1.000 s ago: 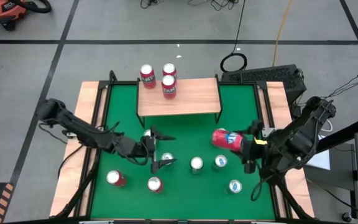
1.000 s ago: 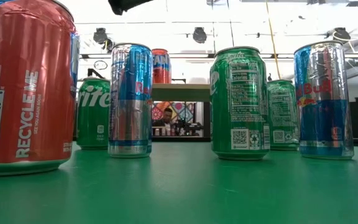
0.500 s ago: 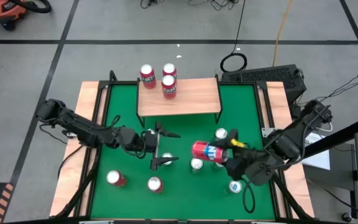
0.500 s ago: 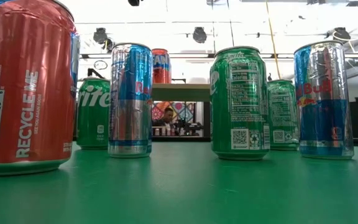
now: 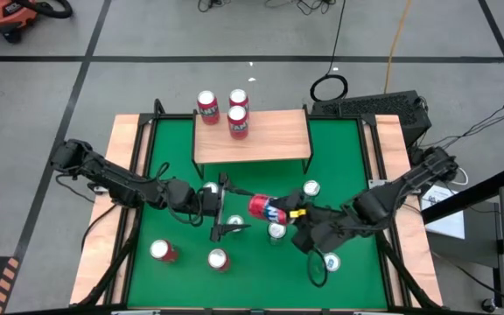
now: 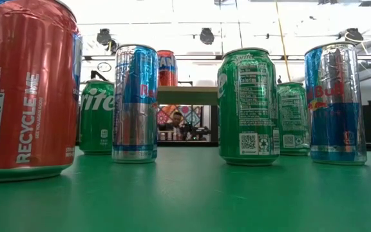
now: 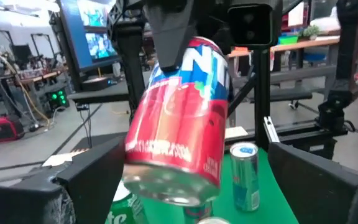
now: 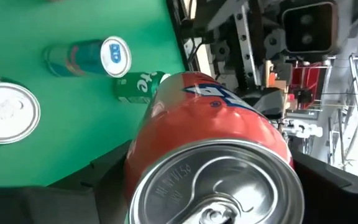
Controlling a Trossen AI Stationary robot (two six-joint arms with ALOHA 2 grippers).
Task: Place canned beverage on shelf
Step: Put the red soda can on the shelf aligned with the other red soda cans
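Note:
My right gripper (image 5: 297, 216) is shut on a red can (image 5: 268, 208) that lies level in the air over the middle of the green table (image 5: 173, 219). My left gripper (image 5: 237, 210) is wide open facing it. Its fingers stand just before the can's base end (image 7: 166, 186), one on each side, and touch nothing. The shelf (image 5: 269, 140), a light-wood board on black legs, stands at the table's far side with three red cans (image 5: 238, 121) upright on its left part. One of them shows in the low view (image 6: 167, 67). My right gripper pinches the red can's side wall near its lid end (image 8: 166, 143) between its two fingers, coming level from the table's right. The lid with its pull tab (image 8: 213, 186) faces the wrist. The can is lifted clear and points toward the table's left, base end leading.
Several cans stand upright on the table below and around the grippers: two red ones near the front left (image 5: 163, 251), green and blue-silver ones in the middle and right (image 5: 331, 261) (image 5: 311, 188). In the low view they stand in a row (image 6: 248, 106). A keyboard (image 5: 374, 107) lies beyond the table's right side.
My right gripper has carried the red can from the table's right side toward the left, to the middle, in front of my open left gripper. The can has stayed level and clear of the table. My left gripper has risen a little.

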